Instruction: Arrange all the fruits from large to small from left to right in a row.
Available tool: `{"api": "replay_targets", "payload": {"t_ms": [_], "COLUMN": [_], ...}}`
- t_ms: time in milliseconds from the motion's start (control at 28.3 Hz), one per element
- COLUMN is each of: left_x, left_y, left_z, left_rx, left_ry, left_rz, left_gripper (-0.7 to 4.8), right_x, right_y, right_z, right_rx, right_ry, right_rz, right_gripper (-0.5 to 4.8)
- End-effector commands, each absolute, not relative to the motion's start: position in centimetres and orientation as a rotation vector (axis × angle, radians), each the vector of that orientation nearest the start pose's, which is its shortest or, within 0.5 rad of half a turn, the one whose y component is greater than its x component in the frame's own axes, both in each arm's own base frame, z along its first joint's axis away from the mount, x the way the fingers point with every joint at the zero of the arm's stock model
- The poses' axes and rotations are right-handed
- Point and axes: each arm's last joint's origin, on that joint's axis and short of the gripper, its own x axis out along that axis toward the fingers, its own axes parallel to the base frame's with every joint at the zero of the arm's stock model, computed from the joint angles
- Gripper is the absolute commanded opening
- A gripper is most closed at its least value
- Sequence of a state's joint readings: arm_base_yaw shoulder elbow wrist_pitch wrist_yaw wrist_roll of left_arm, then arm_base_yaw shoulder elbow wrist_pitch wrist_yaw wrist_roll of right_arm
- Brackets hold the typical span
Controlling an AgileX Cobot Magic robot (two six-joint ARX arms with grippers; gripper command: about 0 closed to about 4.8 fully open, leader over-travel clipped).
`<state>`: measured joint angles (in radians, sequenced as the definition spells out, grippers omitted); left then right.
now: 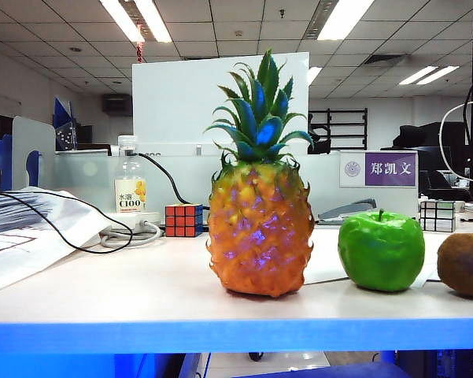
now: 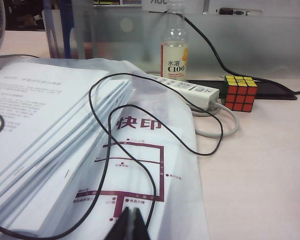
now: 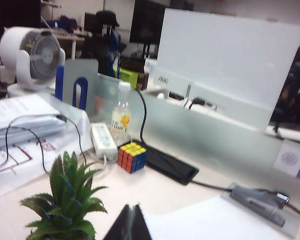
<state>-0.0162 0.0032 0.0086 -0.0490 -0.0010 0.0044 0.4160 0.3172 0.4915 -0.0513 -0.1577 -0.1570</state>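
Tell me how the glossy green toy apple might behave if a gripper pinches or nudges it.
The glossy green toy apple is round, so a nudge would probably roll it toward the fuzzy brown kiwi. Its shiny skin looks slippery; narrow fingers may slide off. It appears stiff, likely keeping its shape.

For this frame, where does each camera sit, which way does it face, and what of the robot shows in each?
Exterior view: low at the table's front edge, facing the pineapple, apple and kiwi; no robot part shows.
Left wrist view: over the papers, facing the bottle; shut left gripper shows.
Right wrist view: above the pineapple's crown, facing the divider; shut right gripper shows.
All three share the Rubik's cube.
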Motion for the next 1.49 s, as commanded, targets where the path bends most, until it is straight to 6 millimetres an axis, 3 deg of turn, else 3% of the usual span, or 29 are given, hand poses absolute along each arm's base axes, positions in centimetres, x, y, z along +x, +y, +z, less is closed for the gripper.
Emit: {"api": "replay_targets", "payload": {"t_ms": [35,177,318,495,601,884,1132,1485], "left_x": [9.7,9.7,9.7,9.7,9.7,9.7,9.7,9.7], "left_y": [-0.2,-0.2,-0.2,-0.2,-0.2,-0.2,-0.2,-0.2], "left_z": [16.2,16.2,16.2,16.2,16.2,16.2,16.2,16.2], "left_rx": [0.008,0.008,0.008,0.008,0.008,0.008,0.008,0.008], "left_ry": [0.036,0.036,0.036,0.036,0.036,0.037,0.037,0.038], "left_rz": [-0.020,-0.020,-0.019,-0.020,-0.020,-0.019,-0.020,-0.020], "left_gripper": [-0.05,-0.05,-0.05,-0.05,-0.05,-0.05,-0.05,-0.05], "right_x": [7.0,5.3,4.7,5.7,7.0,9.3,9.5,9.6], "right_y": [3.4,2.2,1.3,0.7,0.4,0.4,0.8,0.8], "right_z": [30.2,29.3,27.8,26.0,23.7,18.7,18.0,17.8], "right_rx": [-0.139,-0.166,-0.155,-0.076,-0.037,0.098,0.145,0.158], "right_ry": [-0.213,-0.180,-0.094,-0.013,0.017,-0.103,-0.127,-0.117], "right_rz": [0.540,0.446,0.331,0.216,0.162,0.164,0.212,0.090], "right_gripper": [-0.01,-0.01,-0.01,-0.01,-0.01,-0.01,-0.01,-0.01]}}
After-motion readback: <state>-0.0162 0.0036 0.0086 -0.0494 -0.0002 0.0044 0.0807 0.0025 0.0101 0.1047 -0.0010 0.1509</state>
